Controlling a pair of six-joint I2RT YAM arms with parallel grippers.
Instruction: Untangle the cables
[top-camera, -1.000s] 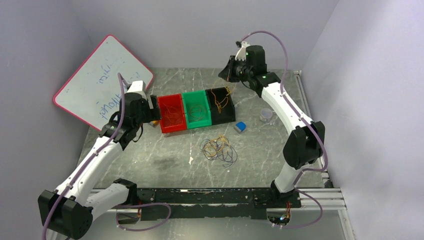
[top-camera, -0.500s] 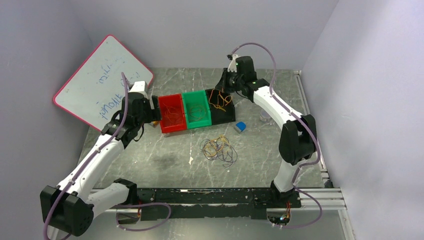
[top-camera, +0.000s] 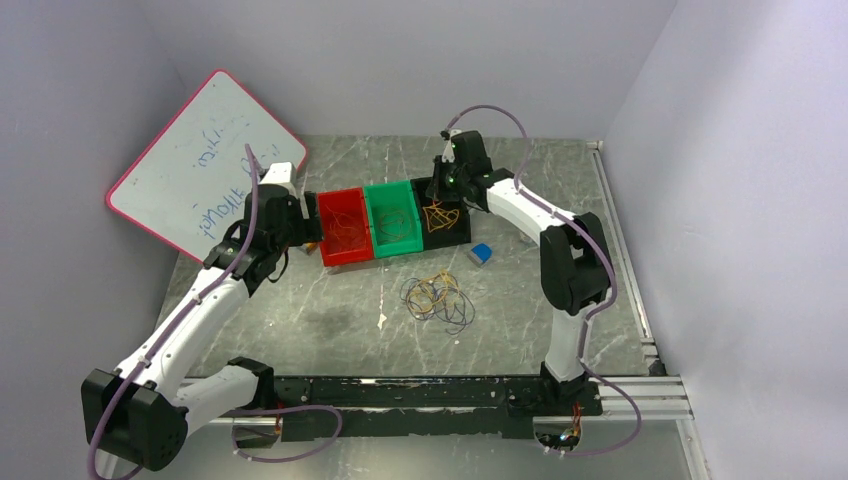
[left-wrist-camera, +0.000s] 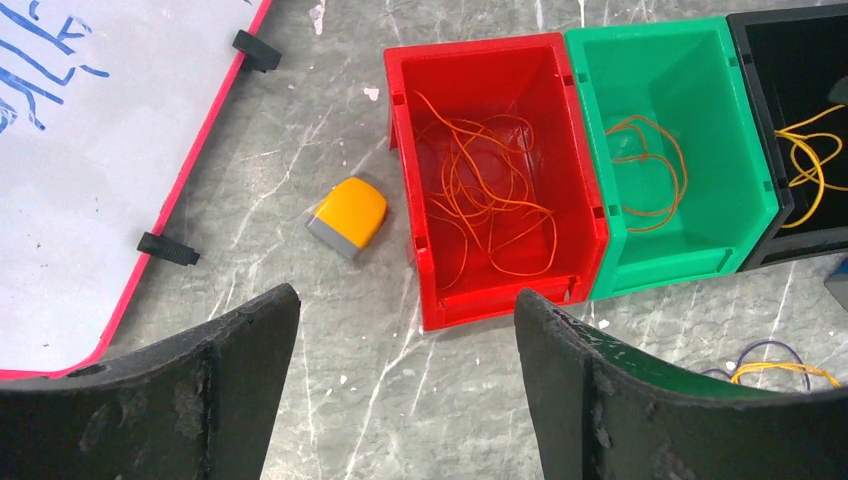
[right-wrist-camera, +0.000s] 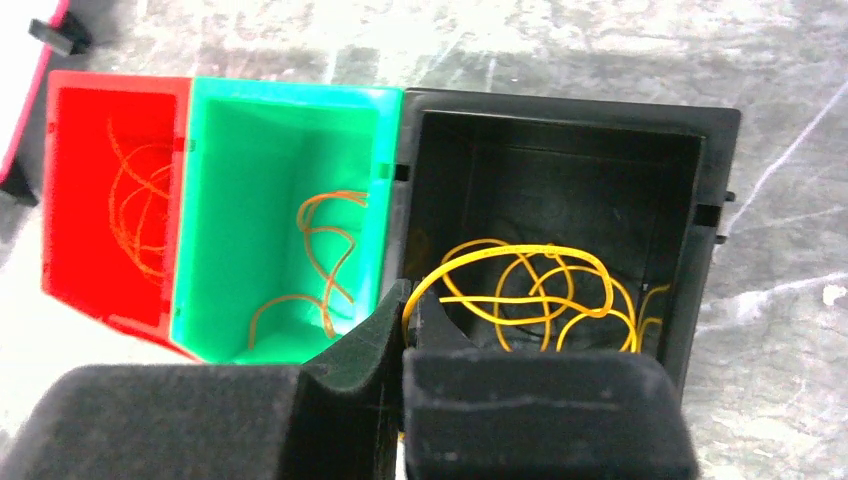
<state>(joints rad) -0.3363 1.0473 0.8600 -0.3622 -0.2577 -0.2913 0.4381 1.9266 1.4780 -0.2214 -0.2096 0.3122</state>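
Note:
My right gripper (right-wrist-camera: 405, 300) is shut on a yellow cable (right-wrist-camera: 520, 290) and holds it over the black bin (right-wrist-camera: 712, 210); the cable's loops hang into that bin (top-camera: 440, 215). In the top view this gripper (top-camera: 441, 192) is low at the bin's far end. A tangled clump of cables (top-camera: 437, 297), yellow, orange and dark, lies on the table in front of the bins. My left gripper (left-wrist-camera: 405, 330) is open and empty above the table, just left of the red bin (left-wrist-camera: 405, 200), which holds orange cable (left-wrist-camera: 480, 195). The green bin (left-wrist-camera: 755, 180) holds an orange cable (left-wrist-camera: 650, 165).
A whiteboard (top-camera: 205, 160) leans at the back left. A small orange-and-grey block (left-wrist-camera: 348, 215) lies left of the red bin. A blue block (top-camera: 480, 254) lies right of the black bin's front. A small clear cup (top-camera: 531, 230) is partly hidden behind the right arm.
My right gripper has come down and to the left with the yellow cable, from high above the black bin to just over it. The left arm has hardly moved.

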